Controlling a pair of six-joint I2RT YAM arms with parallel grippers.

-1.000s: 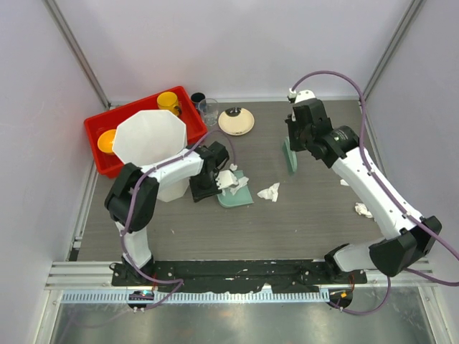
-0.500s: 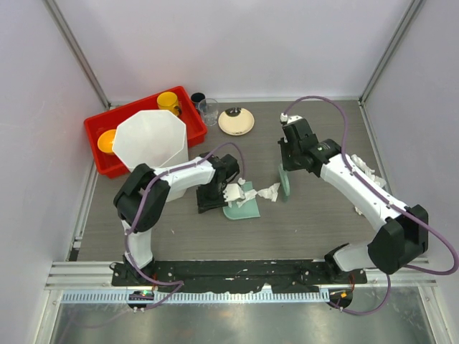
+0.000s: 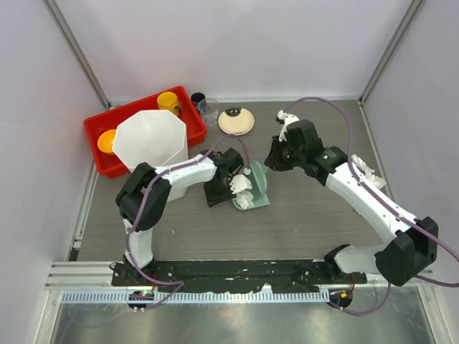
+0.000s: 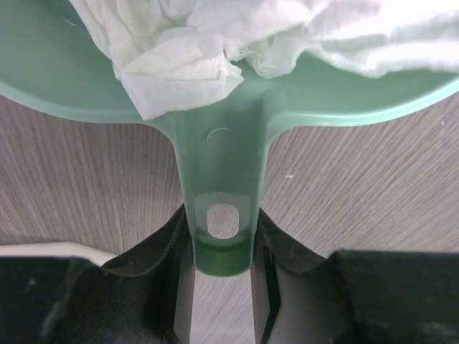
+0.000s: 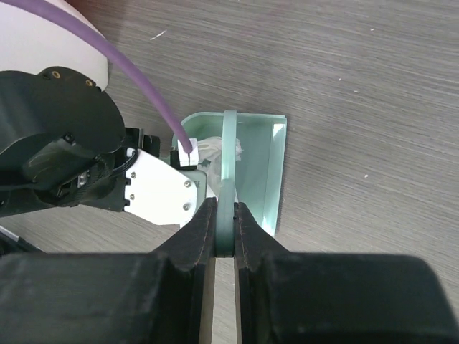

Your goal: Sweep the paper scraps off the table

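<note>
My left gripper [image 3: 219, 188] is shut on the handle [image 4: 222, 215] of a green dustpan [image 3: 255, 198] that lies on the table [image 3: 301, 222]. White paper scraps [image 3: 242, 186] are piled in the pan, and they fill the top of the left wrist view [image 4: 186, 64]. My right gripper [image 3: 278, 155] is shut on a thin green sweeper blade [image 5: 228, 172], held upright at the pan's open edge [image 5: 276, 172]. More paper scraps [image 3: 364, 168] lie at the right, partly behind the right arm.
A white octagonal bin [image 3: 150, 140] stands left of the pan, against a red tray [image 3: 93, 129] holding yellow cups [image 3: 169, 102]. A black cup [image 3: 198, 98], a clear glass [image 3: 209, 110] and a cream plate [image 3: 236, 120] stand at the back.
My right gripper swept the green blade left across the table, pushing the loose scrap into the dustpan. My left gripper slid the pan slightly right to meet it.
</note>
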